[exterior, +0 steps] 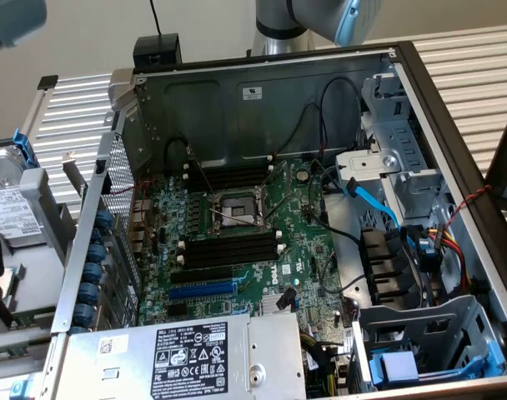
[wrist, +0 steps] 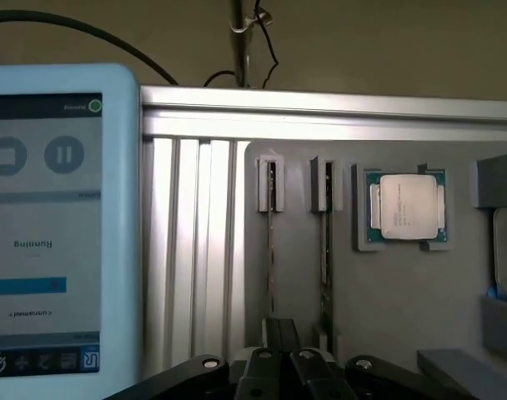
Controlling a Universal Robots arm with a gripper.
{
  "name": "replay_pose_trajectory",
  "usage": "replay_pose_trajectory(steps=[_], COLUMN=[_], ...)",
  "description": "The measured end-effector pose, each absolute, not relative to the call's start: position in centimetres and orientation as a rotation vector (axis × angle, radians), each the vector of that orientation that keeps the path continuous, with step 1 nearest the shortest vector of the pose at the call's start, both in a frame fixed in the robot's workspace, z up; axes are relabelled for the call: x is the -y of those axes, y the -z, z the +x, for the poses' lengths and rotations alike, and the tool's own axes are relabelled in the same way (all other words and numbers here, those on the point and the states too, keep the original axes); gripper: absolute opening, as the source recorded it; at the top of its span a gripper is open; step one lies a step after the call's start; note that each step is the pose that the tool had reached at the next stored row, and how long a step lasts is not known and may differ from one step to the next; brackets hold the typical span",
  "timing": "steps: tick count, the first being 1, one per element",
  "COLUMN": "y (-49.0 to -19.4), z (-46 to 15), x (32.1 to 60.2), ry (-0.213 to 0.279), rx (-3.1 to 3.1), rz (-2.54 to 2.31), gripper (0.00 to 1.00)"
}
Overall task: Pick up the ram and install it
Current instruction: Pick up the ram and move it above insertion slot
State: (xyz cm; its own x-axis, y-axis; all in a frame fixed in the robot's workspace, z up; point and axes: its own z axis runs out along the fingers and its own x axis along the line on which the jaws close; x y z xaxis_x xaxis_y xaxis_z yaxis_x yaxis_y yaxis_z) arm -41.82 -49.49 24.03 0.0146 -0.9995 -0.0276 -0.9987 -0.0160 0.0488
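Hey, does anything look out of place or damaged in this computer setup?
Nothing looks spilled or broken. The black slots on the motherboard stand empty, and a processor sits on a gray plate beside two thin ram sticks standing on edge.

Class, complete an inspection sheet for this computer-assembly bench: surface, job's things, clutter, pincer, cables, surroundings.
Surface: grey tray beside a ribbed metal rail.
Job's things: two thin sticks, probably the ram, on edge in tray slots; black memory slots in the case look empty.
Clutter: processor chip in a tray holder.
Pincer: shut, nothing seen held, close to the sticks.
Cables: blue cable runs inside the case.
Surroundings: touchscreen reading Running.
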Motion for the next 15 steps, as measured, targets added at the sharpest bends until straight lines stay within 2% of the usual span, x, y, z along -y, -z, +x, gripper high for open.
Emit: replay_pose_trajectory(steps=[15], y=[-23.13], z=[-41.63], x=[49.63], ry=[0.084], rx=[2.193], rz=[2.227], gripper=[0.11])
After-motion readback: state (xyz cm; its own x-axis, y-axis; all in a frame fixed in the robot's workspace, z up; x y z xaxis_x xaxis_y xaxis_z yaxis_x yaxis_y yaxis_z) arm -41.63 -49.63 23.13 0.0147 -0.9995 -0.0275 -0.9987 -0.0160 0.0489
